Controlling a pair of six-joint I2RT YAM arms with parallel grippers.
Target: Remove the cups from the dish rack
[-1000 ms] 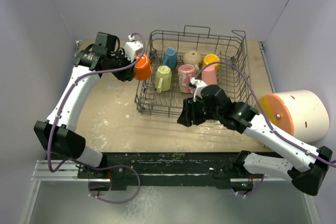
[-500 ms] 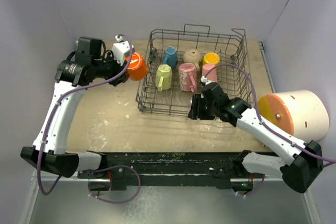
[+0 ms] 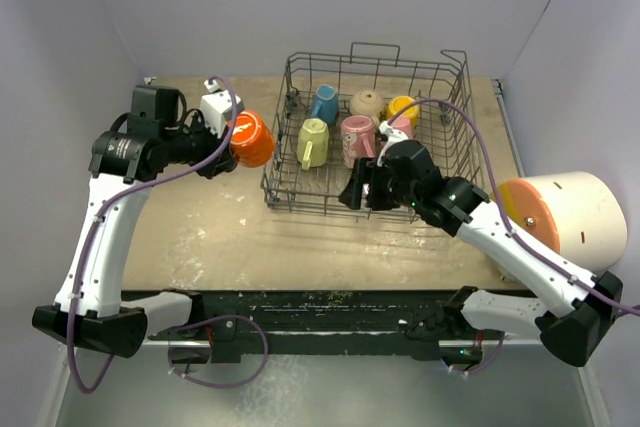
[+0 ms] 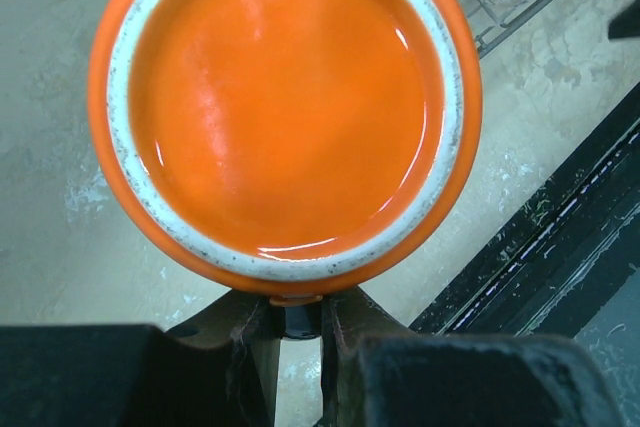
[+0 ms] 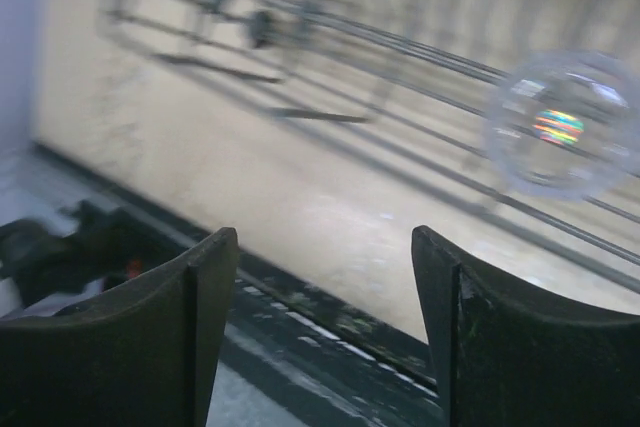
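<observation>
My left gripper [image 3: 222, 143] is shut on the orange cup [image 3: 251, 138] and holds it above the table, left of the dish rack [image 3: 455, 127]. In the left wrist view the orange cup [image 4: 285, 107] fills the frame, its handle pinched between my fingers [image 4: 340, 332]. The rack holds a blue cup [image 3: 323, 105], a beige cup [image 3: 366, 105], a yellow cup [image 3: 402, 109], a pale yellow-green mug [image 3: 312, 143], a pink mug [image 3: 357, 140] and a pink tumbler [image 3: 399, 128]. My right gripper [image 3: 352, 191] is open at the rack's near side. A clear glass [image 5: 562, 125] shows blurred in the right wrist view.
A big white cylinder with an orange end [image 3: 560, 218] lies at the right edge of the table. The wooden table [image 3: 200, 227] has bare room left of the rack. Purple walls close in the sides and back.
My left arm has drawn the orange cup left and nearer, away from the rack. My right gripper has moved forward over the rack's near wall.
</observation>
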